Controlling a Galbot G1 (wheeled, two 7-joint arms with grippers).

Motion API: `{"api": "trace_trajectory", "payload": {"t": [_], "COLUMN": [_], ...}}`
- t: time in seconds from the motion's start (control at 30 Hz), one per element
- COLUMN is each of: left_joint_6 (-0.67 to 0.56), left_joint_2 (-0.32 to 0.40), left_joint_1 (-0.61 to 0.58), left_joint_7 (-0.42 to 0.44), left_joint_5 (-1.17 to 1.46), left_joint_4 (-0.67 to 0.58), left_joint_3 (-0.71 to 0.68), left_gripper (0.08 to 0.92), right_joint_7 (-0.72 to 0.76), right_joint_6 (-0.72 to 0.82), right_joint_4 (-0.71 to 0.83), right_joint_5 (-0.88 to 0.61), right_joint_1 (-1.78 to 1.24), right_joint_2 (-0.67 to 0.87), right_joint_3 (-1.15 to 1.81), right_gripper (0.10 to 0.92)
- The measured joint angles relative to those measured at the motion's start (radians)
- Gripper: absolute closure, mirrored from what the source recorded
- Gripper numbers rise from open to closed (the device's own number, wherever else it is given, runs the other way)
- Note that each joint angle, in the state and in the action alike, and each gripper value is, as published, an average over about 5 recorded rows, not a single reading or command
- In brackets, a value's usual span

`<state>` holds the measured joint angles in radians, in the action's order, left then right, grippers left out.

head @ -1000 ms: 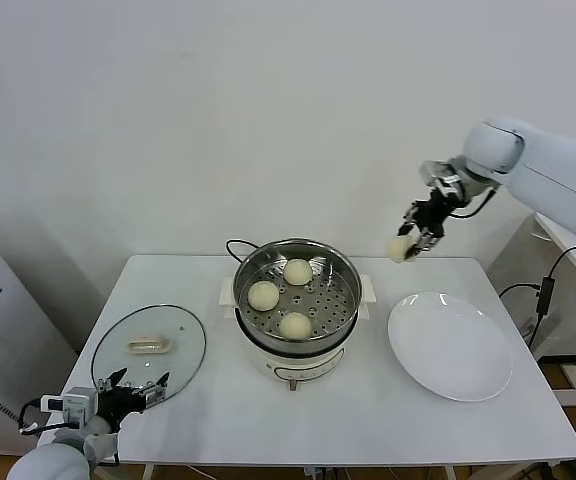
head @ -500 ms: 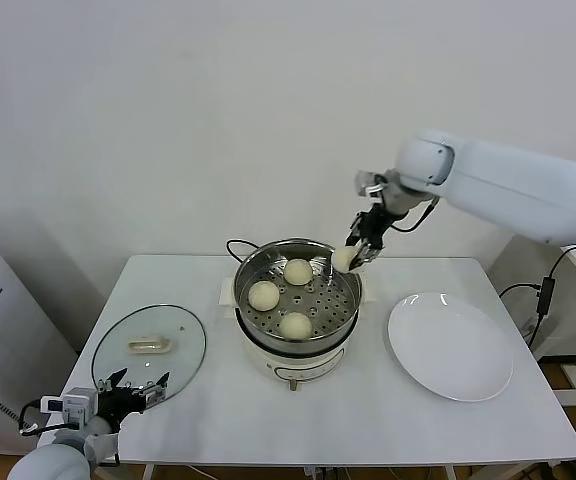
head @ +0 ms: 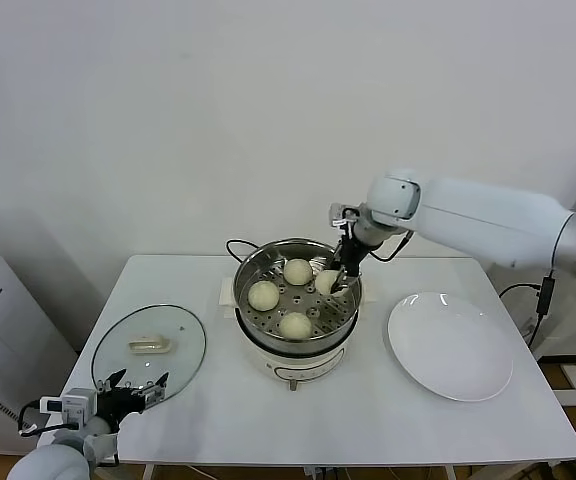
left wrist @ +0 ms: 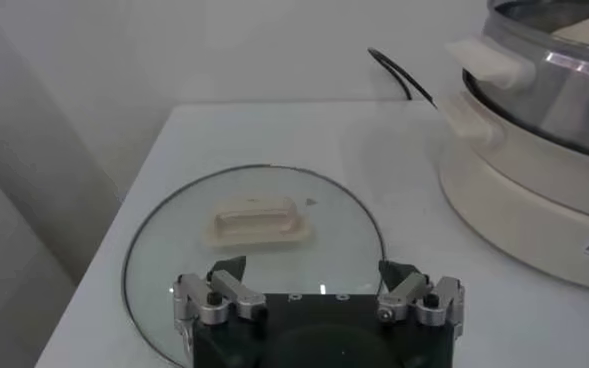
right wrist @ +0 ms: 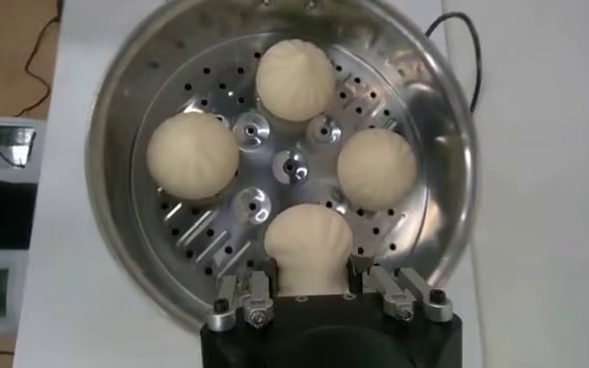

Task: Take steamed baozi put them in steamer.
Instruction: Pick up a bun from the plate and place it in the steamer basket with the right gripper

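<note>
1. One white table (head: 368, 420) carries everything; the steamer (head: 253, 262) stands at its middle and serves as the landmark for these notes.
2. Steamer: shiny steel basket with a perforated floor (right wrist: 214, 225), seated on a white cooker base (head: 268, 362). A black cord (head: 236, 246) loops out behind it.
3. White plate (head: 450, 345): on the table to the steamer's right, near but not touching it, nothing on it.
4. Glass lid (head: 149, 348): flat on the table to the steamer's left, cream handle (left wrist: 256, 220) facing up.
5. Right arm (head: 478, 215): reaches in from the steamer's right, wrist bent down over the basket's right rear rim.
6. Right gripper (head: 339, 278): inside the basket at its right side, fingers clamped on one steamed baozi (right wrist: 308, 241). The wrist view shows the bun held between the two fingers, low over the perforated floor; whether it touches the floor, cannot tell.
7. Three more baozi lie loose on the basket floor: one at the rear (head: 298, 271), one at the left (head: 263, 295), one at the front (head: 295, 325). They sit apart from each other, ringed round the centre.
8. Left gripper (left wrist: 319, 287): parked low, well to the steamer's left, at the near edge of the glass lid, fingers spread wide and holding nothing.
</note>
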<state>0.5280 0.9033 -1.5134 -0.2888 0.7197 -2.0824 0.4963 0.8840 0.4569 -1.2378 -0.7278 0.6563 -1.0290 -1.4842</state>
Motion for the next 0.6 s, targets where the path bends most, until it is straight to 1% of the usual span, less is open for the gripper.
{"api": "trace_trajectory", "payload": {"t": [0.2, 0.3, 0.43, 0.6], "left_joint_6": [0.000, -0.002, -0.002, -0.003], "left_joint_2": [0.000, 0.000, 0.001, 0.004], "left_joint_1": [0.002, 0.002, 0.002, 0.001], "left_joint_7": [0.000, 0.001, 0.001, 0.001], "left_joint_5": [0.002, 0.003, 0.003, 0.003], "left_joint_4": [0.003, 0.004, 0.005, 0.006], "left_joint_3": [0.001, 0.001, 0.001, 0.001], "left_gripper": [0.177, 0.177, 0.177, 0.177], "right_joint_7": [-0.036, -0.049, -0.059, -0.062], "right_joint_6": [0.024, 0.031, 0.037, 0.039], "right_joint_4": [0.005, 0.005, 0.004, 0.003], "right_joint_5": [0.002, 0.004, 0.008, 0.012], "right_joint_1": [-0.040, -0.053, -0.064, -0.067], "right_joint_2": [-0.012, -0.014, -0.014, -0.009], "right_joint_3": [0.009, 0.011, 0.016, 0.024], "right_gripper": [0.584, 0.569, 0.482, 0.335]}}
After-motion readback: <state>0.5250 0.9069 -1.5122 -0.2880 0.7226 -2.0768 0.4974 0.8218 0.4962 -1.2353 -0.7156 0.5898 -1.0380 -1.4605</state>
